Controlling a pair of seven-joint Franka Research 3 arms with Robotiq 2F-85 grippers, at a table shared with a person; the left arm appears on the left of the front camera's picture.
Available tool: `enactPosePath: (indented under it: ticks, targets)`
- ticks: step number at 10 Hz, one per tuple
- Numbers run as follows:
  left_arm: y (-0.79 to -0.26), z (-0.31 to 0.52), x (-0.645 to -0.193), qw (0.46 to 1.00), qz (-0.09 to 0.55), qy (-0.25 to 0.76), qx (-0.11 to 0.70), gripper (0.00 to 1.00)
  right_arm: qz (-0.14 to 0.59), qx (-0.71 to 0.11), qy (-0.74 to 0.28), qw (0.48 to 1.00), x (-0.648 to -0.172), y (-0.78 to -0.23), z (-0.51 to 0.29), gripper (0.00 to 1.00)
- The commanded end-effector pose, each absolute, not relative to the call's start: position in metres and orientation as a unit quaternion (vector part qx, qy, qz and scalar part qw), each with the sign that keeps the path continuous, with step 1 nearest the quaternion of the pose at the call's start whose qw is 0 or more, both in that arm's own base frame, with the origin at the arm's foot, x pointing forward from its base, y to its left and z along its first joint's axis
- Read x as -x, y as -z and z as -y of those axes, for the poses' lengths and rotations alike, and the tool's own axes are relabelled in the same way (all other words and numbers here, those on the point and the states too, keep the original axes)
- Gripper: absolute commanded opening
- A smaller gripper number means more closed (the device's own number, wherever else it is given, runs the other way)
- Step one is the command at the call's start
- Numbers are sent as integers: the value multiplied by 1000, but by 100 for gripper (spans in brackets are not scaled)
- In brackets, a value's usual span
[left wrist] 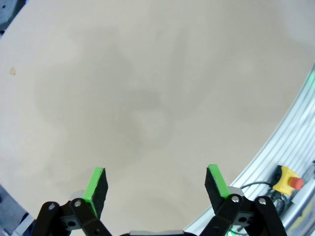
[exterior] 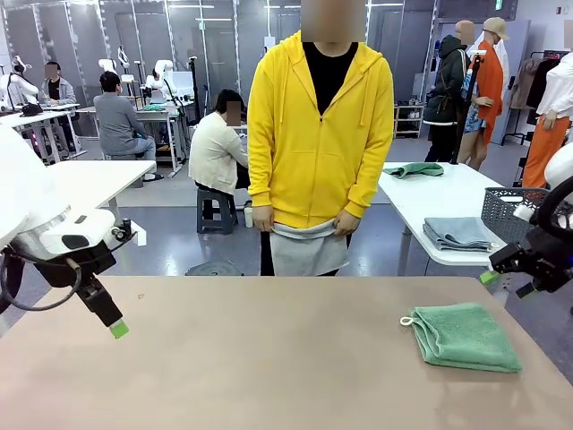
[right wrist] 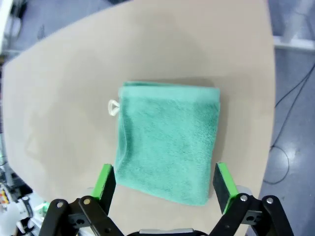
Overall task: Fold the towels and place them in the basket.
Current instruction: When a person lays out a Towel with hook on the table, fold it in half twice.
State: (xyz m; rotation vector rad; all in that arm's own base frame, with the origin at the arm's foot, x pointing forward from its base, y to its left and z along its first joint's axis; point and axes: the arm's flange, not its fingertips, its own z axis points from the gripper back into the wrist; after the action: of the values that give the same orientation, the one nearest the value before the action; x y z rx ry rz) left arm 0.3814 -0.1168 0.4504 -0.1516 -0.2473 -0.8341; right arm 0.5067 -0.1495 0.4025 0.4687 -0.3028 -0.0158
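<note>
My left gripper [left wrist: 155,179] hangs wide open over the table [left wrist: 147,98]. My right gripper [right wrist: 165,177], likewise spread and empty, hovers above the folded green towel [right wrist: 170,140] on the table's right side. Beyond, a person [exterior: 320,134] holds a pale cloth [exterior: 307,246] at the waist.

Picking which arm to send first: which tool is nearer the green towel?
Right. The right tool hovers open close over the green towel. The left tool, also open, is far off over the table's opposite end.
</note>
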Motion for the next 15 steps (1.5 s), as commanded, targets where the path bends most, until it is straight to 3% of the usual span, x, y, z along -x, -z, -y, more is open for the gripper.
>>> enactPosePath:
  ticks: [1,3,7,11,13,15]
  targets:
    - [-482,97,-384,899,120,407,108,100,199,-202,-124,951,-479,-449,126,100]
    - [-504,72,-383,906,122,383,131,100,226,-164,-203,938,-461,-495,109,100]
    - [-526,30,-365,899,205,358,149,100,189,-113,-340,914,-395,-569,42,100]
    - [-511,12,-366,894,219,350,174,100,255,-30,-359,898,-343,-573,1,100]
    - [-513,13,-365,891,232,339,192,100,265,-49,-358,894,-339,-565,1,100]
    - [-513,10,-364,902,204,342,169,100,247,-51,-383,889,-343,-583,4,100]
